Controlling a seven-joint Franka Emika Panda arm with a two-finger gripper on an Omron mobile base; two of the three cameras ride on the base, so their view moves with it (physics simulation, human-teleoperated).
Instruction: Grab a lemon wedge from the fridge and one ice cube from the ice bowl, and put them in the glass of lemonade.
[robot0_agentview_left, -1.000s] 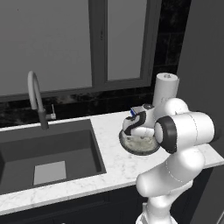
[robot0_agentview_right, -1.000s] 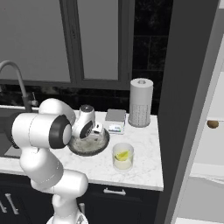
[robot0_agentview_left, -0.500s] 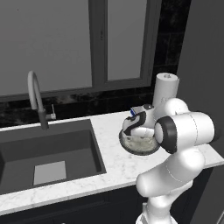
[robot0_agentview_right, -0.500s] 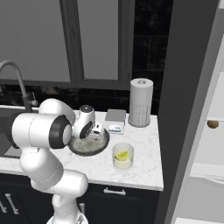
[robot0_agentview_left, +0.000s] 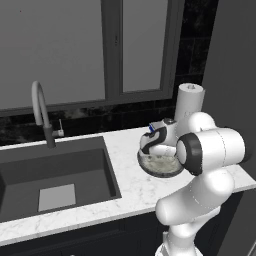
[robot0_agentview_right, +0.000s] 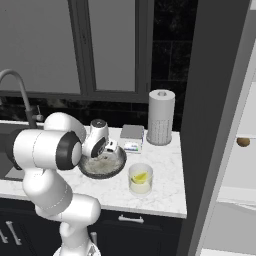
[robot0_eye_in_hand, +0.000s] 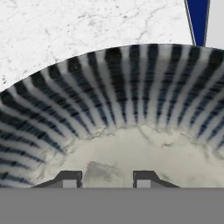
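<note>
Fridge (robot0_agentview_right: 215, 125) is seen at the right of the right base view as a tall grey body, with its door open and white shelves shown inside; a small round brown item (robot0_agentview_right: 243, 141) lies on one shelf. White marble table (robot0_agentview_right: 165, 185) runs along the dark wall under the window, and a dark sink (robot0_agentview_left: 55, 180) with a curved faucet (robot0_agentview_left: 42, 112) is set into it at the left. A tall white paper towel roll (robot0_agentview_right: 161, 117) stands at the back of the table, and a small grey box (robot0_agentview_right: 132, 133) lies just beside it.

The ice bowl (robot0_agentview_right: 117, 167) is placed on the table near the front, between the sink and the glass of lemonade (robot0_agentview_right: 140, 179). In the hand view its inner wall (robot0_eye_in_hand: 122, 87) is striped dark and white, and the bottom is whitish and speckled. The glass stands just beside the bowl, on its right in the right base view, and the lemon wedge (robot0_agentview_right: 140, 177) is already seen inside it, yellow in the pale liquid.

The gripper (robot0_eye_in_hand: 107, 178) is lowered into the bowl. Between the two dark finger tips (robot0_eye_in_hand: 68, 177) a pale ice cube (robot0_eye_in_hand: 103, 173) is seen – the jaws stand narrow around it, but whether they press on it already cannot be told.
</note>
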